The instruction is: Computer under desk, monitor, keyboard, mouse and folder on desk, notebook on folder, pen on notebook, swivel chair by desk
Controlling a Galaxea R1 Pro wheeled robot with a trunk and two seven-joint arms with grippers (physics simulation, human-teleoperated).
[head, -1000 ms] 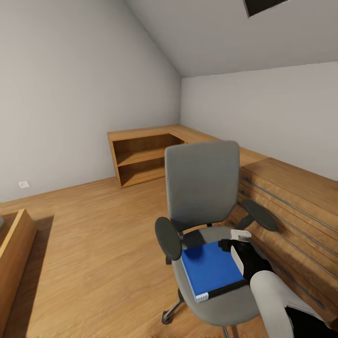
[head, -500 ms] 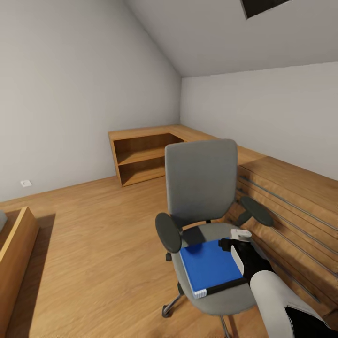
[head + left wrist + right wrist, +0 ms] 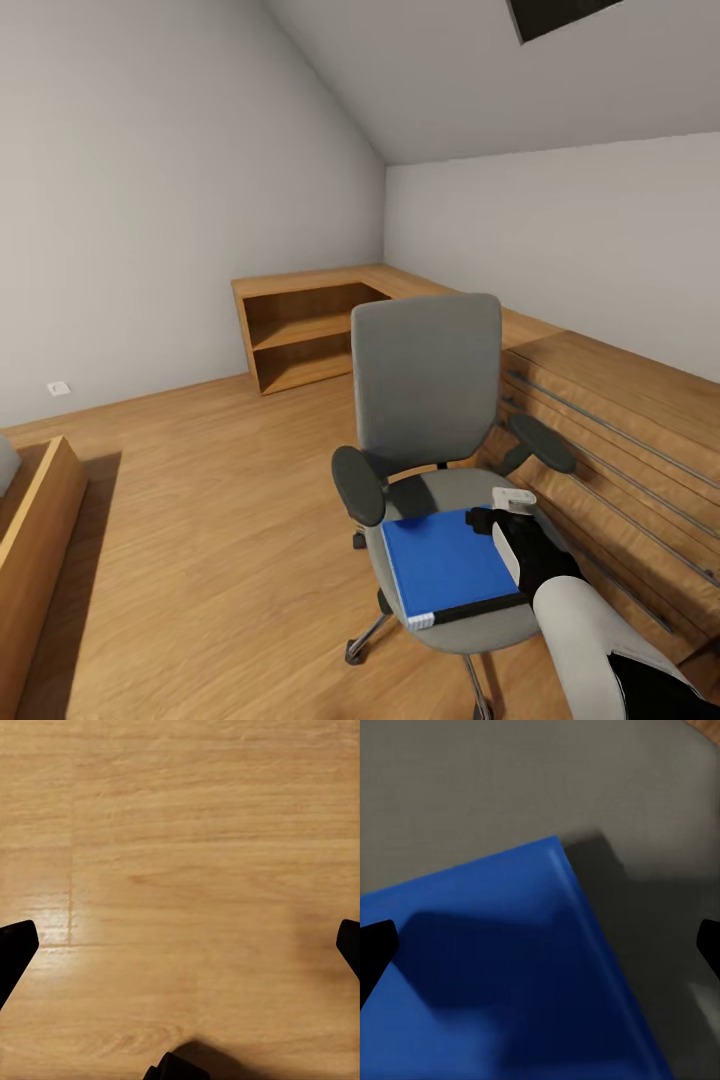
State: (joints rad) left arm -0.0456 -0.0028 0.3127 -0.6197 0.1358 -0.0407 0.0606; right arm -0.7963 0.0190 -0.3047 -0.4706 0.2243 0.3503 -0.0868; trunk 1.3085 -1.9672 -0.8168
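Folder [image 3: 443, 565] flat on swivel chair [image 3: 430, 400] seat, toward its front edge, we note right pincer [image 3: 490, 522] pressing on folder's corner, fingers spread wide, left pincer [image 3: 180, 945] wide over floor [image 3: 187, 832].

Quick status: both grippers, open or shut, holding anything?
Left gripper: open, empty, over bare floor.
Right gripper: open, holding nothing, pressing on the blue folder on the swivel chair.

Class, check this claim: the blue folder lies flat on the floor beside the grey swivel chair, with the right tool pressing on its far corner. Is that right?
Not quite. The folder lies flat on the seat of the swivel chair, not on the floor; the head view shows this, and the right wrist view shows grey upholstery around it. The right tool does press on its far corner.
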